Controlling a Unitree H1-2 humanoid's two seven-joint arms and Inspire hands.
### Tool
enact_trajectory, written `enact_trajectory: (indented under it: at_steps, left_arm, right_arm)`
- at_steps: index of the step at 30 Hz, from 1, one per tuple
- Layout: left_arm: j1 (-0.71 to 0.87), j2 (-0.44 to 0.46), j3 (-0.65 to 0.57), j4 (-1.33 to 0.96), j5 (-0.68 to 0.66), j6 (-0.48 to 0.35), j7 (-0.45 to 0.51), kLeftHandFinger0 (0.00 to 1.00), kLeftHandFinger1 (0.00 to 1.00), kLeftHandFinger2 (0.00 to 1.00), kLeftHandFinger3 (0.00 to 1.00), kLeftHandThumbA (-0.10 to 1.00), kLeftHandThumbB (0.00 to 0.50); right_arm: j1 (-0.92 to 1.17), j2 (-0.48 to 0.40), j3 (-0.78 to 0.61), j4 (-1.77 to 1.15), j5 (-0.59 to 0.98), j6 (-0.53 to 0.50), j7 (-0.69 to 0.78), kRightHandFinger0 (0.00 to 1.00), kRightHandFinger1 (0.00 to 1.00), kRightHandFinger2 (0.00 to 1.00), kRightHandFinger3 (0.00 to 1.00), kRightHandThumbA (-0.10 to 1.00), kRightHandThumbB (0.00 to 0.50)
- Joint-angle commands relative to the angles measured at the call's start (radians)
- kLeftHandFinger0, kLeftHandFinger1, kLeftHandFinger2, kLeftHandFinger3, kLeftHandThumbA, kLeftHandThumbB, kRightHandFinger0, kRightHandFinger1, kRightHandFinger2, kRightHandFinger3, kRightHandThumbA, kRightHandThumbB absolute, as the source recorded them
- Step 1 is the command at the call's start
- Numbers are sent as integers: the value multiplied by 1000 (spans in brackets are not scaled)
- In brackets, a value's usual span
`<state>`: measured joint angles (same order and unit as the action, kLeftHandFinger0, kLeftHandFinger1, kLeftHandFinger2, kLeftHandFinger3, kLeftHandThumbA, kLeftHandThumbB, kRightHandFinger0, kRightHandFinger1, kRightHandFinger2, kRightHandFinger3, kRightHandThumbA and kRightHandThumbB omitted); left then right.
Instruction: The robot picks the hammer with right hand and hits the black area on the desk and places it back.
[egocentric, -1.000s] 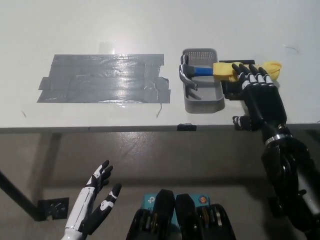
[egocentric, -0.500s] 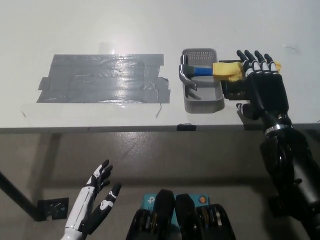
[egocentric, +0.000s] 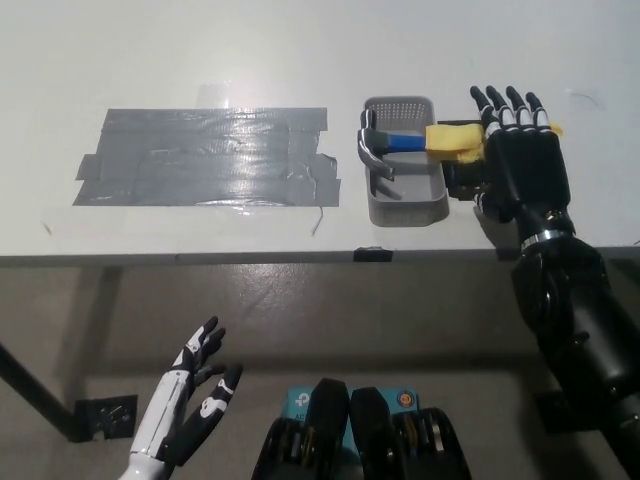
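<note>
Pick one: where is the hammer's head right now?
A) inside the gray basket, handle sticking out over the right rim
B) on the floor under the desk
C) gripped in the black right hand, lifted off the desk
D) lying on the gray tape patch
A: the hammer has its metal head inside the gray basket, its handle crossing the right rim, with the open right hand spread flat over the handle's yellow end.

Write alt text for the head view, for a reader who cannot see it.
The black right robot hand, fingers spread, hovers over the yellow handle end of a hammer lying across a grey basket on a white desk. A dark taped area lies left of the basket; the white left robot hand rests open below the desk edge.
</note>
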<state>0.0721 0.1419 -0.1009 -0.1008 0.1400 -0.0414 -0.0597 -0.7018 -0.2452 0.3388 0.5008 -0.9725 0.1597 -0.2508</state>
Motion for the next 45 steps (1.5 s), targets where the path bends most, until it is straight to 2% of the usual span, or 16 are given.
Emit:
enact_trajectory:
  at_steps: [1,16,29,37,41,45]
  left_arm:
    - [-9,4,7,-27,-11,-19,-8,859,1000,1000,1000,749,6]
    - [-5,3,5,-33,-20,-10,-18,859,1000,1000,1000,722,9]
    - [-9,9,3,-39,-19,-7,-25,848,1000,1000,1000,731,25]
    - [-11,12,2,-36,-13,-9,-24,827,1000,1000,1000,721,22]
    - [-14,13,1,-42,-17,-4,-28,824,999,1000,1000,697,3]
    - [-13,11,2,-40,-20,1,-29,828,999,1000,1000,707,16]
  right_arm:
    - [-83,-11,14,30,-17,-8,-76,1000,1000,1000,1000,1000,273]
    - [-131,-2,43,89,-7,9,-70,1000,1000,1000,1000,1000,250]
    - [-180,15,67,199,11,7,-97,1000,1000,1000,1000,1000,262]
    - [-233,25,77,295,23,0,-110,1000,1000,1000,1000,997,268]
    - [-248,25,80,311,23,4,-110,1000,1000,1000,1000,992,269]
    - [-259,27,84,324,24,3,-114,1000,1000,1000,1000,991,270]
